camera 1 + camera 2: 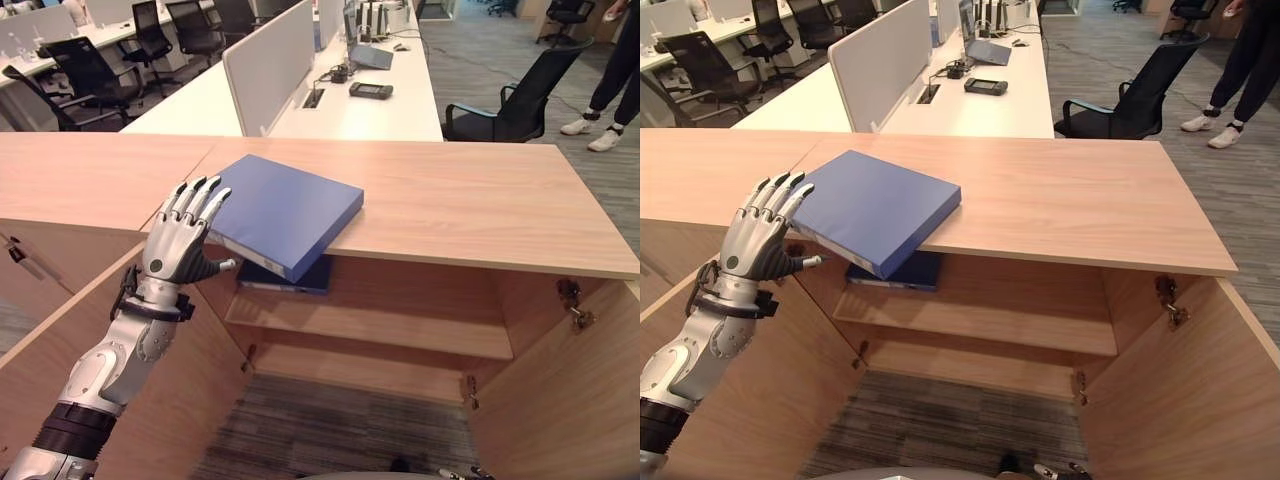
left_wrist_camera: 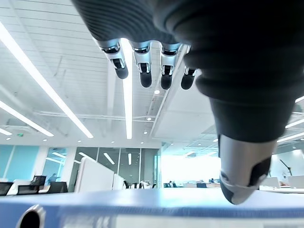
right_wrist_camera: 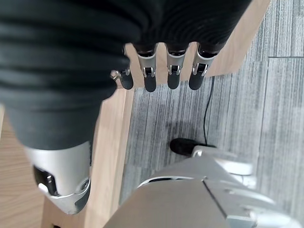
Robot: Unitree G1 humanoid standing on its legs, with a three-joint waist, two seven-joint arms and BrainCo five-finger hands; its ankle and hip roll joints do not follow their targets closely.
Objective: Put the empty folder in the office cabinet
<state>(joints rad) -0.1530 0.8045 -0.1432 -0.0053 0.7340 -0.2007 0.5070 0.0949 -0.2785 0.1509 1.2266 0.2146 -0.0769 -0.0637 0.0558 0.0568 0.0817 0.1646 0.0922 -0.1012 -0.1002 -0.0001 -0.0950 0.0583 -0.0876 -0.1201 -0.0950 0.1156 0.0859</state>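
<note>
Bright, even office light from ceiling strip lamps (image 2: 127, 95) — glaring window beyond, near folder edge (image 2: 142, 209) blurred

Right hand (image 3: 66, 109) with relaxed, empty fingers (image 3: 150, 76), over grey carpet (image 3: 266, 109), beside wooden cabinet panel (image 3: 111, 142)

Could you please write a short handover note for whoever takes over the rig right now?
Left hand: open, fingers straight, at the near corner of the blue folder; no grip yet.
Right hand: open, idle, hanging low over the floor beside a cabinet door.
Folder: lies on the cabinet top, one corner overhanging the front edge.
Cabinet: doors open; another dark folder lies on the upper shelf.
Done: nothing placed.
Left: grasp the folder, lower it and slide it onto a shelf.
</note>
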